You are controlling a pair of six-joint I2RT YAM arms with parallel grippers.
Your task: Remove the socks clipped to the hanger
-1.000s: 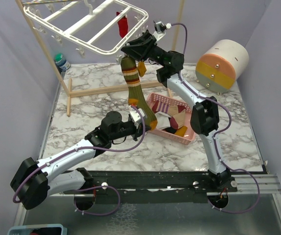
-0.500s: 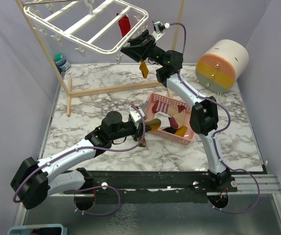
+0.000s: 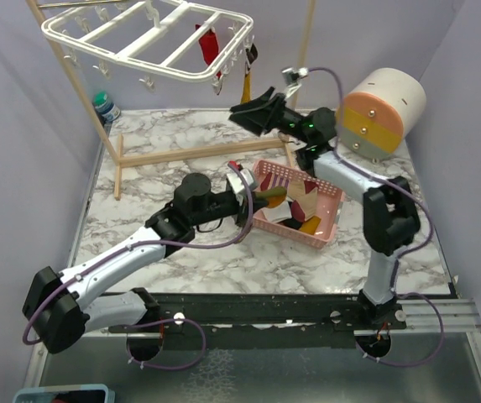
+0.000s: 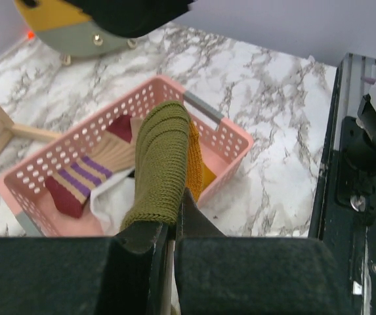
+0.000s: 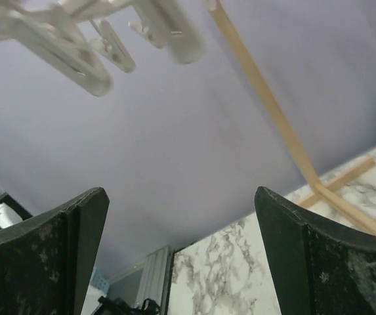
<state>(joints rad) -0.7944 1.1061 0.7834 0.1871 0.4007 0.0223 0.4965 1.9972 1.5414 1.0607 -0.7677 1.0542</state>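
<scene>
The white hanger [image 3: 152, 42] hangs at the top left, with a red sock [image 3: 208, 44] and a mustard sock [image 3: 245, 82] clipped at its right end. My left gripper [image 3: 244, 195] is shut on an olive green sock [image 4: 161, 164], which sticks out in the air over the left side of the pink basket [image 3: 324, 231]. In the basket lie a purple-striped sock [image 4: 76, 180], a white sock [image 4: 109, 200] and a mustard one [image 4: 197, 164]. My right gripper [image 3: 242, 107] stands open and empty just below the hanger's right corner, under its clips [image 5: 102, 59].
A wooden pole frame [image 3: 181, 151] holds the hanger, with its foot bar lying on the marble table. A cylinder with yellow, orange and grey bands [image 3: 380, 113] stands at the back right. A green-capped bottle [image 3: 106, 107] sits at the back left.
The olive striped sock came off the hanger and my left gripper raised it a little. The right gripper opened and drew back to the right. The hanger swung.
</scene>
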